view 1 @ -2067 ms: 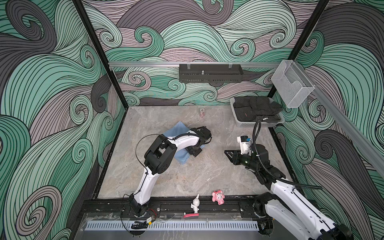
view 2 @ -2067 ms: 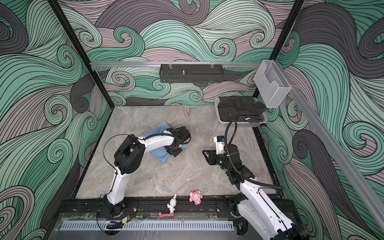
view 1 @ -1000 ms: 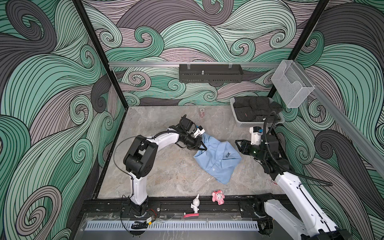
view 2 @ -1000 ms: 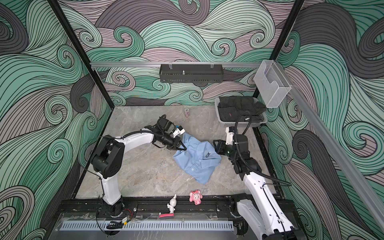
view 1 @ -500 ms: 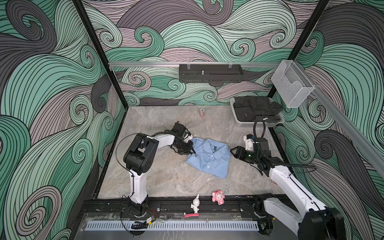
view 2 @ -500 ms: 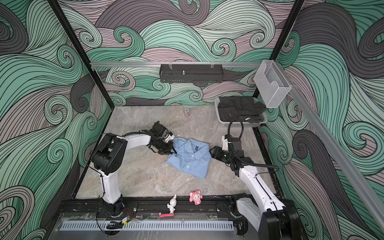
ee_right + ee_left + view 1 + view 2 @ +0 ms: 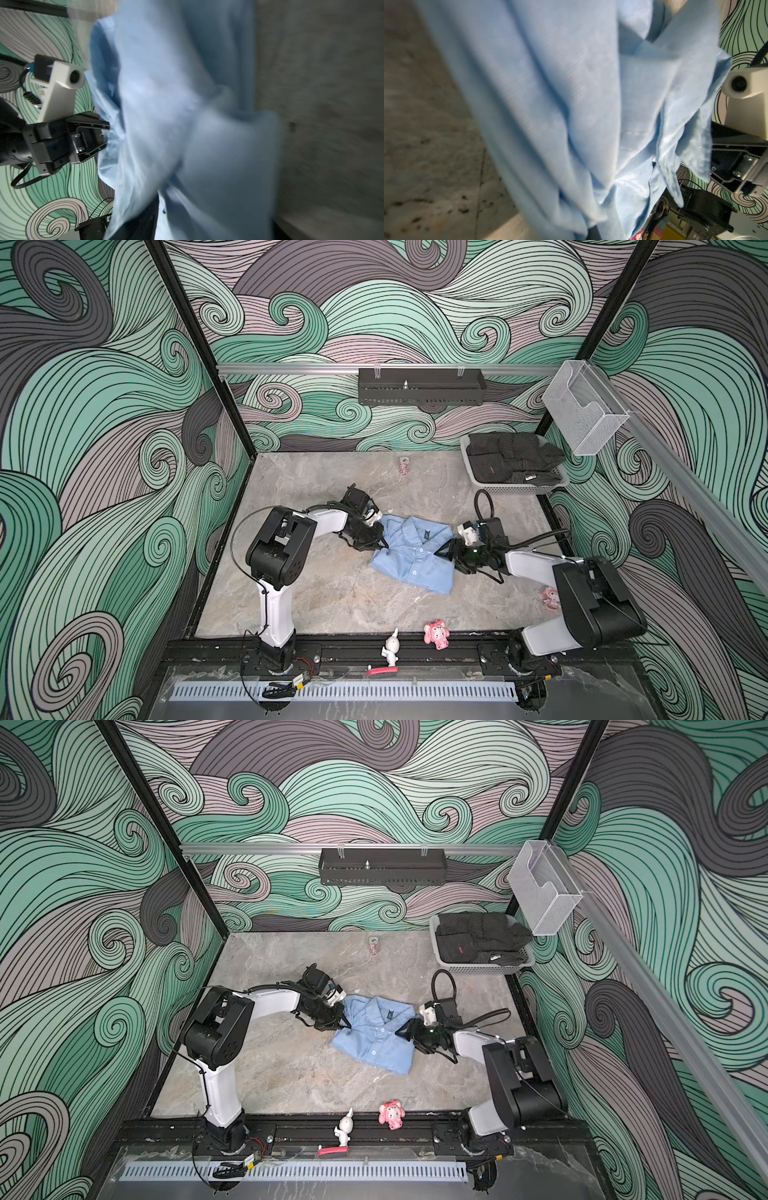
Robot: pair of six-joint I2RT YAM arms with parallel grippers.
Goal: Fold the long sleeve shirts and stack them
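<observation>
Light-blue shirt [image 7: 409, 558] lay clear of the edges of the table [image 7: 332, 597]; the left gripper [image 7: 381, 546] clamped its shoulder; the right gripper [image 7: 445, 552] sat at the opposite side, grip unclear.

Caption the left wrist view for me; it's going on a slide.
Light-blue shirt in soft folds fills the frame, grey marbled tabletop beside it.

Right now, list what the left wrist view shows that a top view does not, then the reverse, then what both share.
Left wrist view only: close-up weave and creases of the light-blue shirt, and the right wrist camera's lens head-on.
Top view only: the left gripper at the shirt's edge, the dark neck label, the grey basket of dark clothes, the pink toy, the white figurine.
Both: the shirt, the right gripper, the marble tabletop.
</observation>
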